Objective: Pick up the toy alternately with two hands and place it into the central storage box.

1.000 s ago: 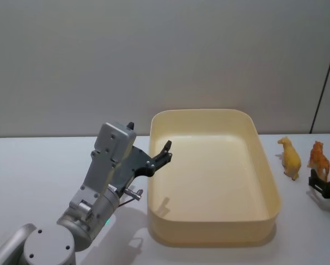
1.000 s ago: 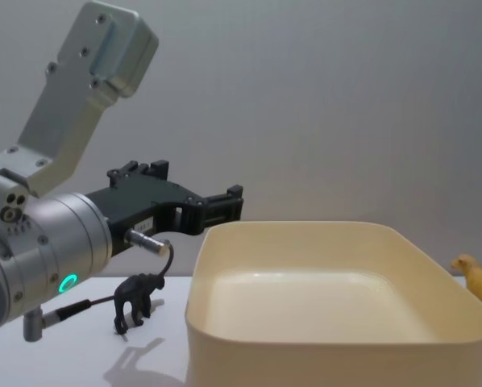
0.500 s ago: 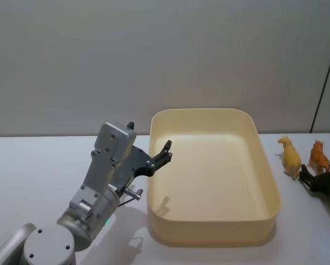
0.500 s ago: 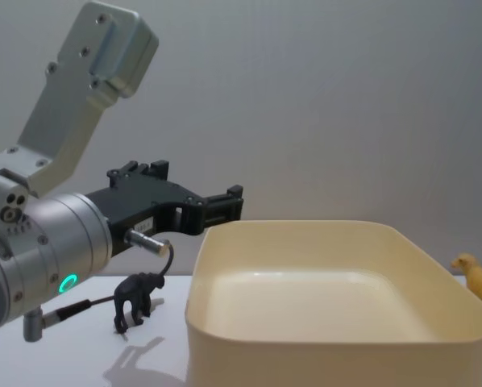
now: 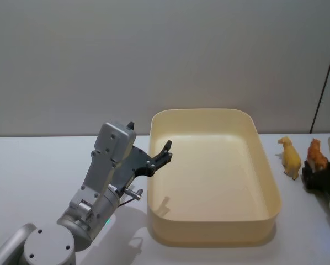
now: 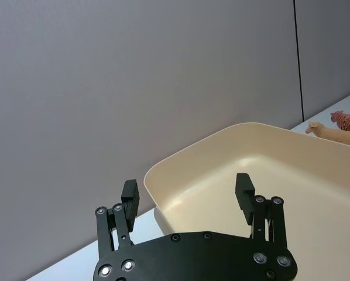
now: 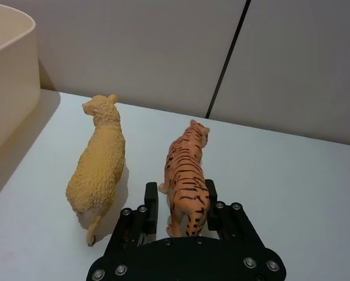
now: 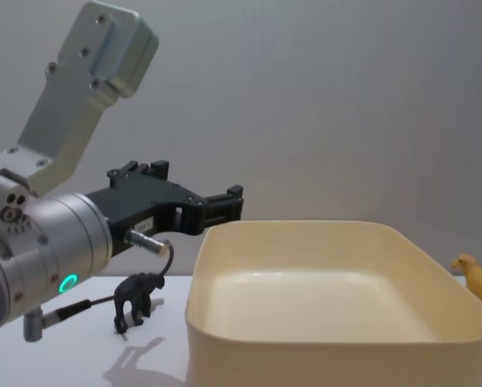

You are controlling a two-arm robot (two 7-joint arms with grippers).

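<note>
The tiger (image 7: 186,175) stands on the table (image 5: 38,176) to the right of the box (image 5: 209,232), apart from its wall, with its rump turned toward the right gripper (image 7: 181,188). The gripper is set low behind it, and its fingers (image 7: 151,202) are placed one on each flank of the hindquarters. The jaws are narrowly open. A thin gap is seen on the box side, and the other finger is at, or very nearly at, the fur. Nothing is gripped yet.

The step in hand is judged to be the closing of the grasp. It is best done with the rump centred between the pads, so that both are met together; otherwise the tiger is likely to be pushed sideways. That matters because a yellow animal (image 7: 99,164) stands just beside it, between the tiger and the box. The body should be caught rather than the thin legs. The lift is best taken straight up — clear of the yellow animal and above the box rim — before anything is carried inward.

At the box's left rim the left gripper (image 6: 186,190) is held wide open and empty. A black animal (image 8: 136,300) is seen on the table left of the box.
</note>
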